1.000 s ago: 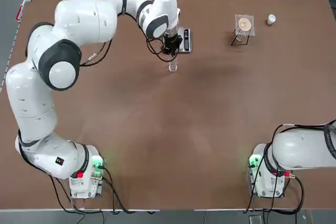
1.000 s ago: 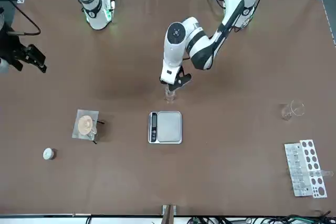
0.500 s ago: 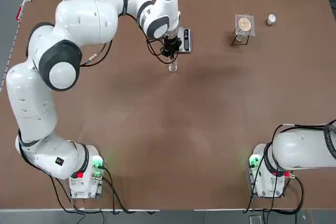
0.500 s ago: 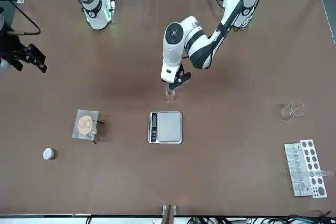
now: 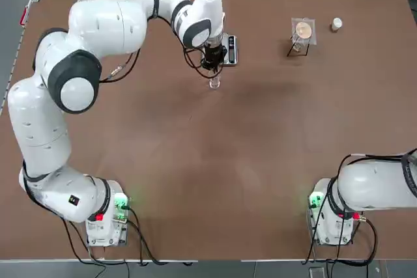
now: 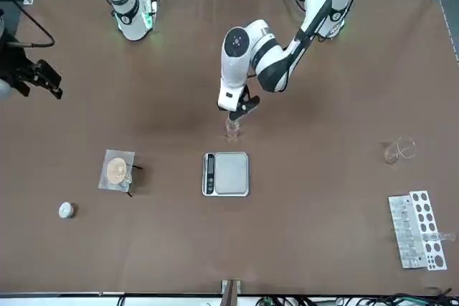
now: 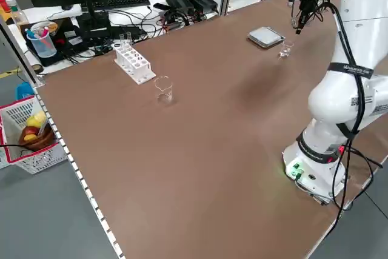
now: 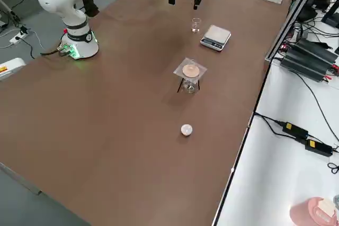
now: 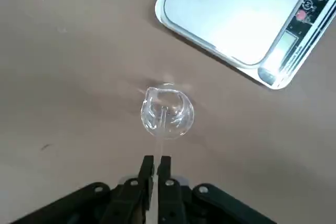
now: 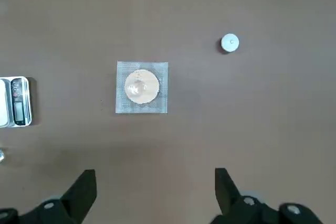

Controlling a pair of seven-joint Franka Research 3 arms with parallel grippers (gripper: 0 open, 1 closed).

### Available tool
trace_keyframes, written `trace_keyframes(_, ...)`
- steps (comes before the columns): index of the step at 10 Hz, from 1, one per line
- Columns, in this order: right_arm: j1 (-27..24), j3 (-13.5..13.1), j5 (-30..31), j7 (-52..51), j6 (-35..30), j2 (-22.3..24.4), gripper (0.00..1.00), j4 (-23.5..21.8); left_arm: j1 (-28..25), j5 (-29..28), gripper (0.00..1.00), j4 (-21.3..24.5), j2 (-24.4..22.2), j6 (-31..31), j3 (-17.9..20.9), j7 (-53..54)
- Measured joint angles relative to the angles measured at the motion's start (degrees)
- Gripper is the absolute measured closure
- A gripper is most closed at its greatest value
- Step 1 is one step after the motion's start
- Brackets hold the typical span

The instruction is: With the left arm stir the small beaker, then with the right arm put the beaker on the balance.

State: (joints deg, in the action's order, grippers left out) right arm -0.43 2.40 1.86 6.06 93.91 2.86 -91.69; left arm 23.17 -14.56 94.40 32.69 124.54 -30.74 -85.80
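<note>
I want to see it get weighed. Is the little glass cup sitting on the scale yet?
No, the small beaker stands on the table beside the balance, not on it.

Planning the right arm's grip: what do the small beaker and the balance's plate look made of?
Small beaker: clear glass by the look, see-through with bright glints on its rim. Balance: the plate looks like brushed metal, silver-grey with a soft sheen; possibly steel.

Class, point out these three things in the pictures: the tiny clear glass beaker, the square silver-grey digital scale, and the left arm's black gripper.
tiny clear glass beaker [image 9: 167,111]: left wrist view, its open mouth.
square silver-grey digital scale [image 6: 231,173]: front view, middle of its metal plate.
left arm's black gripper [image 9: 155,164]: left wrist view, between its shut fingertips.
</note>
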Motion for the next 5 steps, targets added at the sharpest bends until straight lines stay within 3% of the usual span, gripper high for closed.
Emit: trace_keyframes(5,-0.5,0.0,0.0,-0.3,-0.3,0.0,0.00,0.0,-0.1,0.0,0.93,-0.5,0.0,0.0,0.5,0.0)
